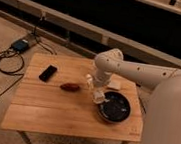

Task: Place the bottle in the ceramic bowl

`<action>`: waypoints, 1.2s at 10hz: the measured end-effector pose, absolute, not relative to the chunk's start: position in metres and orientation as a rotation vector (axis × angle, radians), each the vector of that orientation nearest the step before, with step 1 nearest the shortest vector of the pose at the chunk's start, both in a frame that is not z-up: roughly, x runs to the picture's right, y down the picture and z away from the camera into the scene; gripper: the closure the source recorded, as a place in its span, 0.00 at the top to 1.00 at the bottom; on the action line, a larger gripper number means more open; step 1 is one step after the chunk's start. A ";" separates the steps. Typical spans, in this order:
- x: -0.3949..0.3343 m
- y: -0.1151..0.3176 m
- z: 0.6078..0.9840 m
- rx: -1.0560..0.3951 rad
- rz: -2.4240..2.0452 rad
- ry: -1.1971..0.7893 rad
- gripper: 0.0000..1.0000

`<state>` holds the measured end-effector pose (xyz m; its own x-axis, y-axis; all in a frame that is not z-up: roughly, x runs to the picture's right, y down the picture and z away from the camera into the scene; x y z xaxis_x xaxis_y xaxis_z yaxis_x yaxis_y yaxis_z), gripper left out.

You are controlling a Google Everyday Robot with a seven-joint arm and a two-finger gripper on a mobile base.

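The black ceramic bowl (114, 108) sits on the right part of the wooden table (53, 111). My gripper (97, 91) hangs from the white arm just left of the bowl. It is shut on the small whitish bottle (99, 97), which it holds upright well above the table at the bowl's left rim. The bottle is partly hidden by the fingers.
A flat pale block (115, 84) lies behind the bowl. A brown oblong object (70, 87) lies left of the gripper and a black phone-like slab (48, 72) further left. A blue device (21, 45) and cables lie on the floor at the left.
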<state>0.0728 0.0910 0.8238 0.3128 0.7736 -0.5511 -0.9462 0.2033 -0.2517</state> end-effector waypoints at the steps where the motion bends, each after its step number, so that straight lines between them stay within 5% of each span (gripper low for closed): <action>1: 0.086 0.095 0.822 -0.600 1.261 0.354 0.00; 10: 0.161 0.121 0.824 -0.524 1.413 0.444 0.01; 12: 0.168 0.125 0.825 -0.517 1.434 0.445 0.15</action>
<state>0.1677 0.1253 0.8251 0.0903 0.8099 -0.5796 -0.9957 0.0624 -0.0680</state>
